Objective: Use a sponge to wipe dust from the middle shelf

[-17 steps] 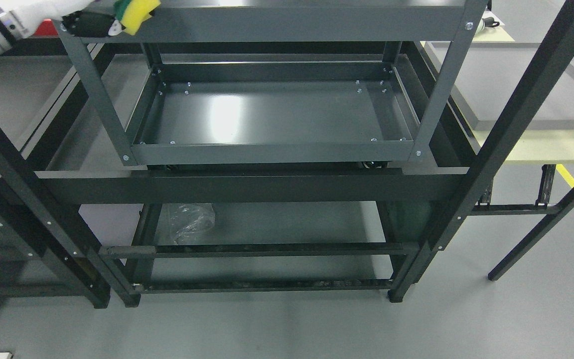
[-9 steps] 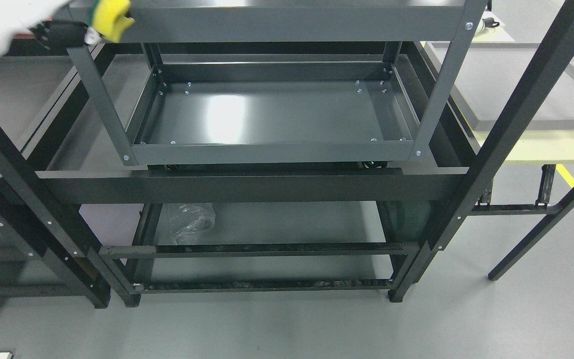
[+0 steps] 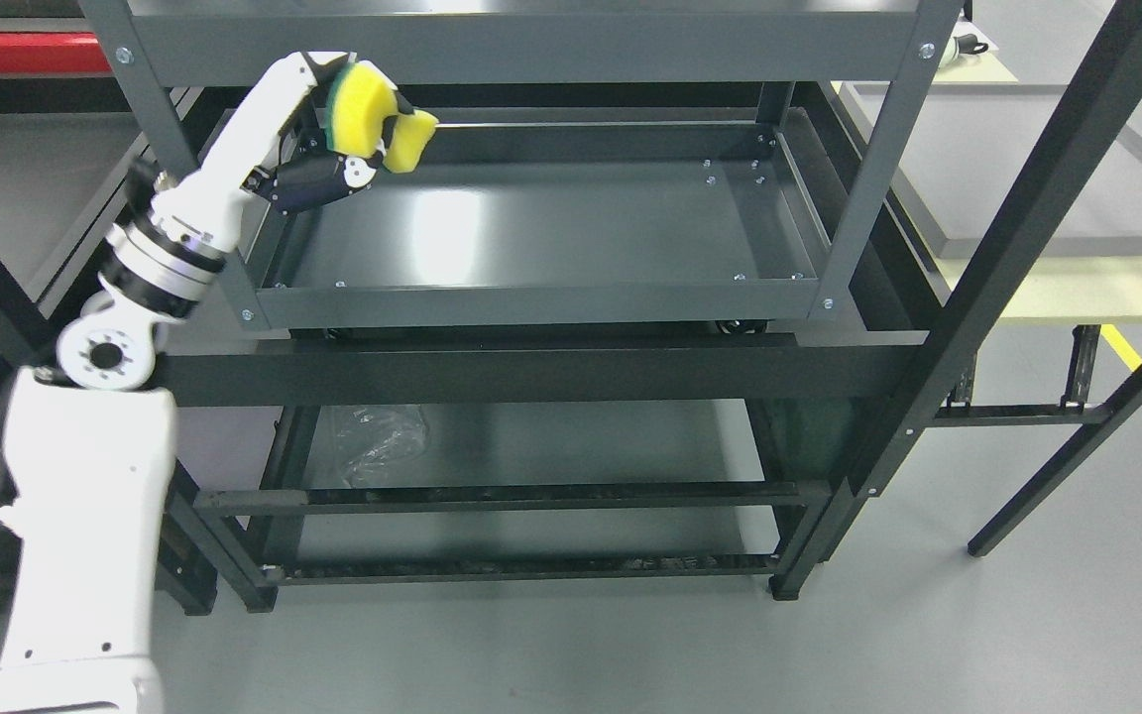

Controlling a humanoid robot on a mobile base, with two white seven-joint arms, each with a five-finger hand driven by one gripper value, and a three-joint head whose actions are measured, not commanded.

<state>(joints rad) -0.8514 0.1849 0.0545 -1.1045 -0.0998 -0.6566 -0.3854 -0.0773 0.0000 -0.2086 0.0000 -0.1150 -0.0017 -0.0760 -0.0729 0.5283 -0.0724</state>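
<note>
Head view: left hand pinches yellow-green sponge, held above the middle shelf at its back-left corner, near the left rim. Rest of shelf floor bare, w/ raised edges all round.

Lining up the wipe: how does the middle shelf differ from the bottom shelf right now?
The middle shelf is bare and glossy with a light glare; the bottom shelf is shadowed and holds a crumpled plastic bag. The left hand holds the sponge over the middle shelf's back left corner; nothing is near the bottom one. Both are dark grey metal.
</note>
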